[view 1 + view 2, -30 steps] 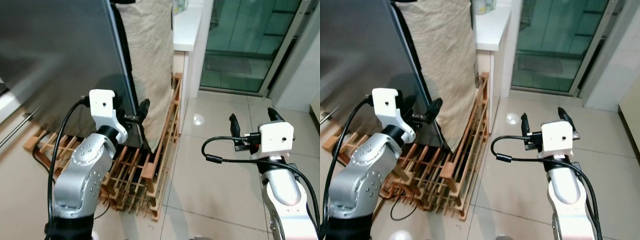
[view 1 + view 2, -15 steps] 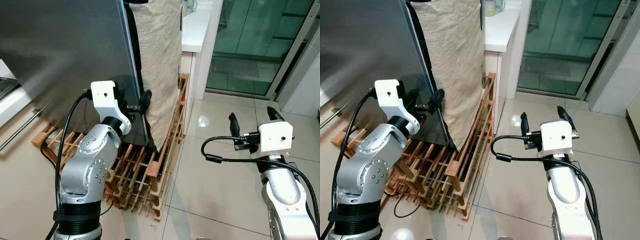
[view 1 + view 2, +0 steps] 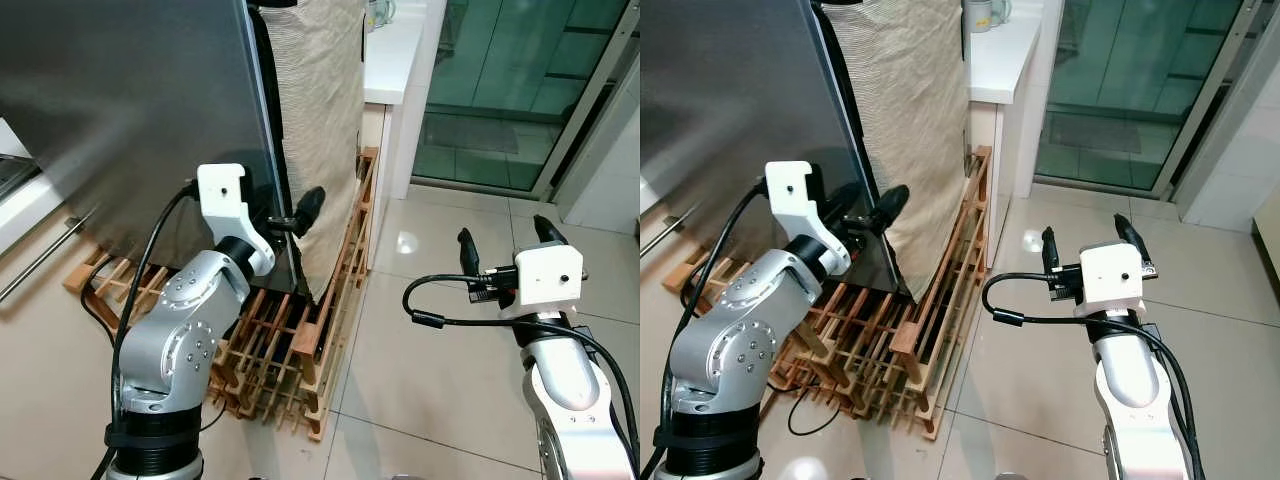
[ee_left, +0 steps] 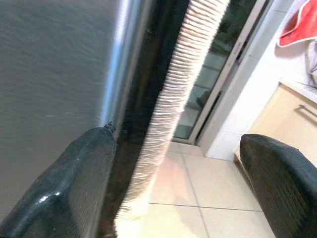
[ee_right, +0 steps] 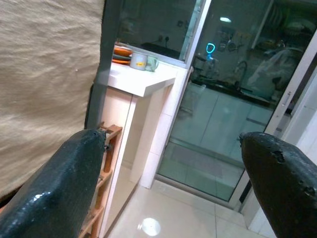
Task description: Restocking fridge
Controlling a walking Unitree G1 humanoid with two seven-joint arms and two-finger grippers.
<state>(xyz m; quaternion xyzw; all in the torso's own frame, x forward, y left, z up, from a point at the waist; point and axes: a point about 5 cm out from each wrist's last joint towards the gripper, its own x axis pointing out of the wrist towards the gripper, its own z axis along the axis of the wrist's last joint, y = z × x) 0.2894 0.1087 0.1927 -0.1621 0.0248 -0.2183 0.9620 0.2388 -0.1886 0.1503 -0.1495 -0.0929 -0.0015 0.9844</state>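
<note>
Fridge door (image 3: 120, 110) fills the upper left, its free edge running top to bottom, right at the spread left end effector (image 3: 290, 210); right end effector (image 3: 505, 245), open, empty, sits lower right, farther.

Brushed metal fridge door (image 3: 120, 90); coarse woven cloth (image 3: 320, 100), slatted wood rack (image 3: 290, 350), glossy floor tiles (image 3: 420, 370)

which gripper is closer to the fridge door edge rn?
Left. The left gripper is right at the fridge door edge, fingers open beside it. The right gripper hangs open over the floor tiles, well apart.
</note>
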